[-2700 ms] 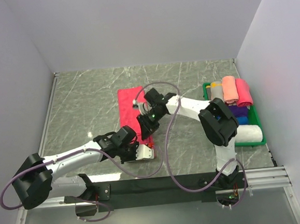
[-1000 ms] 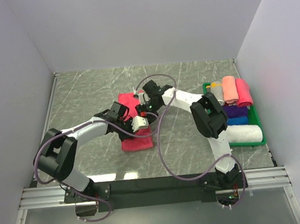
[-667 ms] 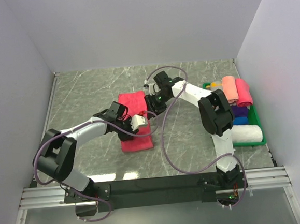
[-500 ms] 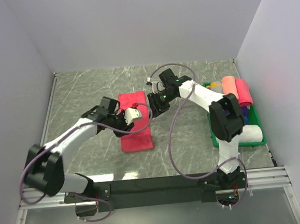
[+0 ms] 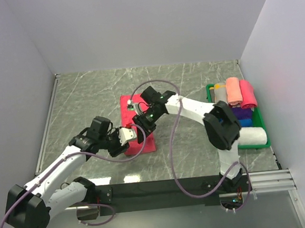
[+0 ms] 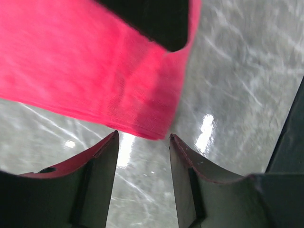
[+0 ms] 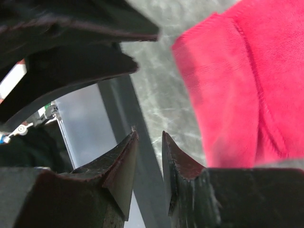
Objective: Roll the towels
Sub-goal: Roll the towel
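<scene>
Towel [image 5: 126, 106], red, lay midway between side edges of desk [image 5: 88, 98]; left claw [image 6: 142, 137] stood spread, empty, beside it; right claw [image 7: 149, 135] narrowly parted, empty.

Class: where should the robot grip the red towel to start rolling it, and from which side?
Probably the corner of the red towel lying flat just ahead of the left gripper: slide in low from there, one finger under the edge.
</scene>
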